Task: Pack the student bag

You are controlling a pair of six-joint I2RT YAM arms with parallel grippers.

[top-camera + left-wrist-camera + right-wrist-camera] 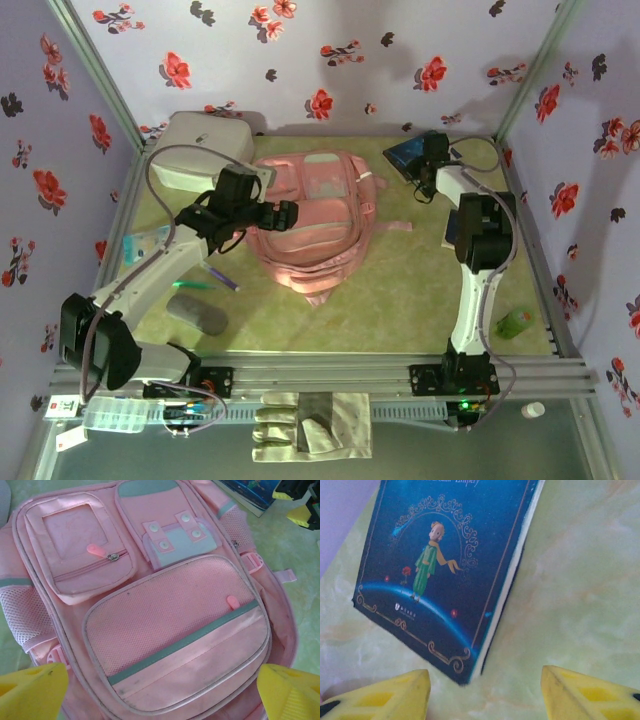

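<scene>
The pink student bag (318, 222) lies flat in the middle of the table, front pockets up and all zips closed (170, 615). My left gripper (286, 214) hovers over the bag's left side. Its yellow fingertips stand wide apart on either side of the lower mesh pocket, so the left gripper (165, 695) is open and holds nothing. At the back right lies a dark blue book (409, 153) with a Little Prince cover (445, 565). My right gripper (432, 165) hangs just above the book's near corner; seen from its own wrist, the right gripper (485, 695) is open and empty.
A white-grey zip case (200, 145) sits at the back left. Left of the bag lie a purple pen (220, 277), a green pen (190, 285), a grey pouch (197, 315) and a teal packet (145, 243). A green bottle (513, 322) lies at the right edge.
</scene>
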